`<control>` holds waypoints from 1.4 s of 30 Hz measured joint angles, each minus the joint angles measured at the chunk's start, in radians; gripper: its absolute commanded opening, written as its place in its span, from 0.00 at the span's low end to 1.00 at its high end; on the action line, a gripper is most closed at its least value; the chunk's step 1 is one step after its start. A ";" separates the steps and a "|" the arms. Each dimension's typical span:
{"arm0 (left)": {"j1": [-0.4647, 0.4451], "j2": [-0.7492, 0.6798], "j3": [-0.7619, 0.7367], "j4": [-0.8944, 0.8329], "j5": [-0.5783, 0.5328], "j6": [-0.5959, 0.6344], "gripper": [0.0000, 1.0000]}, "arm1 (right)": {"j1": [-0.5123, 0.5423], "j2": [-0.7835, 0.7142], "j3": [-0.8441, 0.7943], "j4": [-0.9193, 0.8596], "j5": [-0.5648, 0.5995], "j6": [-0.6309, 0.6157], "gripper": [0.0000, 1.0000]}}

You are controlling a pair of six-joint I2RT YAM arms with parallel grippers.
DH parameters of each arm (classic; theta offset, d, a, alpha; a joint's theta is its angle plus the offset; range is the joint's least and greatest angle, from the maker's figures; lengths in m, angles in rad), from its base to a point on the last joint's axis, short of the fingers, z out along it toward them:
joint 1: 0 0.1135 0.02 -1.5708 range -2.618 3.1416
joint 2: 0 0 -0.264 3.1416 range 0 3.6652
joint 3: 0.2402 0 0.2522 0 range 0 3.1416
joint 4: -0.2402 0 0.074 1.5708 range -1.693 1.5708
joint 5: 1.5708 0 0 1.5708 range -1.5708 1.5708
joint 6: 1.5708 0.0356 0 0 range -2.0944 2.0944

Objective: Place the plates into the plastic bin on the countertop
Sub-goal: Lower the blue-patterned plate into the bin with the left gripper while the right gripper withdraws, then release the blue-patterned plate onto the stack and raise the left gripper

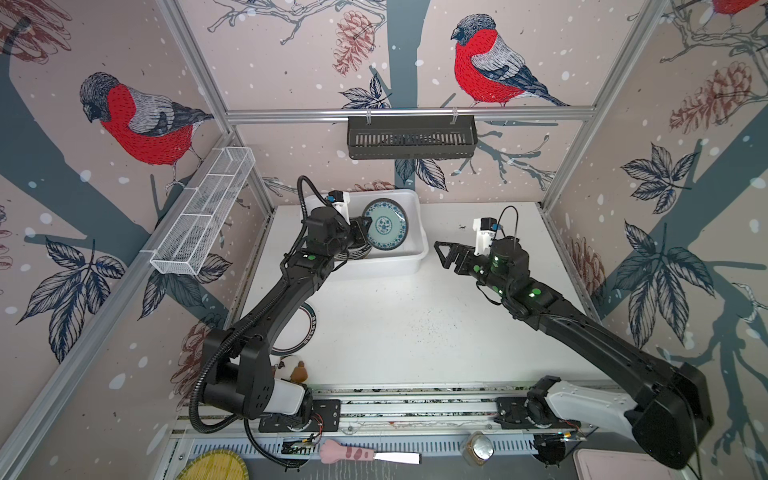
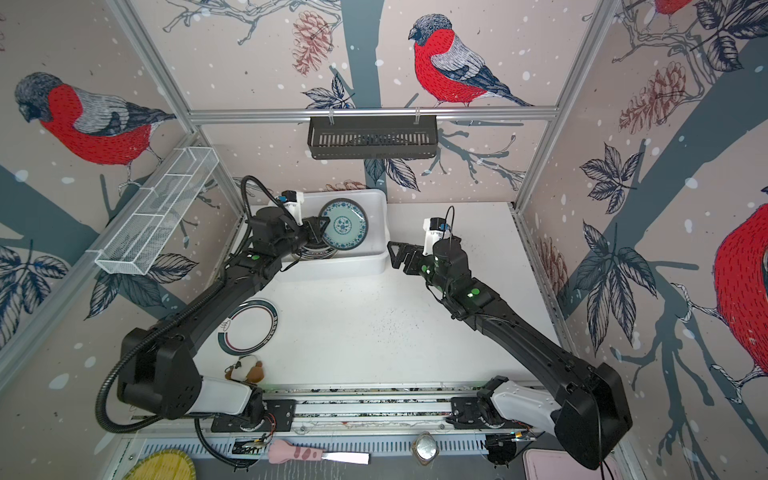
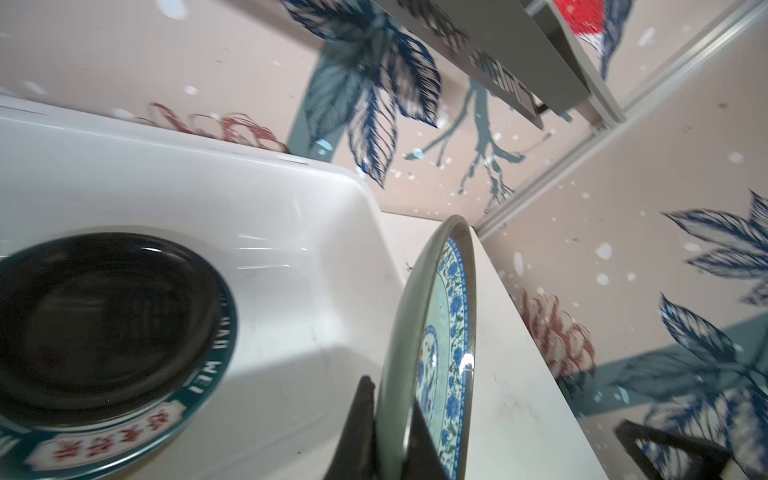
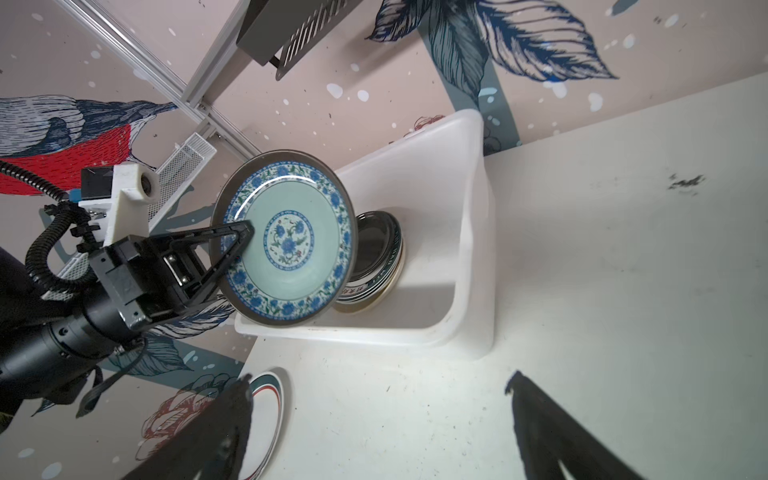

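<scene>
Clamping teal plate (image 1: pixel 384 224) on edge over plastic bin (image 1: pixel 415 258), left pincer (image 4: pixel 244 232); face toward gaping right pincer (image 4: pixel 379 380).

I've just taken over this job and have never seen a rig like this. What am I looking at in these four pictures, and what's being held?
Two black robot arms, each ending in a two-finger gripper. Two pictures look down from above, nearly alike; the other two come from a camera on each wrist. The left gripper is shut on the rim of a teal patterned plate, holding it tilted over the white plastic bin, where a stack of plates lies. The right gripper is open and empty. One white plate lies on the countertop.
</scene>
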 measured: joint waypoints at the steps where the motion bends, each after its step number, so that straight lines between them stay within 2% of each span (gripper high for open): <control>1: 0.031 0.006 0.003 -0.007 -0.018 0.009 0.00 | -0.003 -0.018 -0.007 -0.006 0.019 -0.010 0.99; 5: 0.131 0.066 0.038 -0.051 -0.075 0.013 0.00 | -0.025 -0.062 -0.012 -0.035 0.091 -0.053 0.99; 14: 0.216 0.328 0.221 -0.143 -0.066 0.022 0.00 | -0.058 -0.116 -0.043 -0.058 0.289 -0.127 1.00; 20: 0.225 0.474 0.353 -0.223 -0.069 0.046 0.00 | -0.100 -0.093 -0.047 -0.041 0.319 -0.130 0.99; 26: 0.228 0.588 0.492 -0.338 -0.145 0.092 0.00 | -0.128 -0.065 -0.040 -0.042 0.317 -0.130 0.99; 27: 0.228 0.602 0.512 -0.351 -0.144 0.093 0.06 | -0.134 -0.061 -0.040 -0.042 0.311 -0.128 0.99; 30: 0.228 0.632 0.560 -0.377 -0.156 0.099 0.13 | -0.146 -0.054 -0.040 -0.045 0.306 -0.127 0.99; 33: 0.228 0.653 0.586 -0.394 -0.176 0.120 0.37 | -0.156 -0.054 -0.040 -0.048 0.299 -0.122 0.99; 34: 0.228 0.660 0.591 -0.405 -0.192 0.118 0.46 | -0.158 -0.054 -0.040 -0.050 0.299 -0.120 0.99; 36: 0.228 0.667 0.597 -0.428 -0.197 0.123 0.73 | -0.163 -0.058 -0.040 -0.058 0.298 -0.119 0.99; 37: 0.228 0.668 0.601 -0.437 -0.201 0.126 0.96 | -0.164 -0.063 -0.041 -0.060 0.298 -0.118 0.99; 42: 0.228 0.668 0.645 -0.447 -0.191 0.130 0.97 | -0.172 -0.080 -0.043 -0.060 0.296 -0.120 0.99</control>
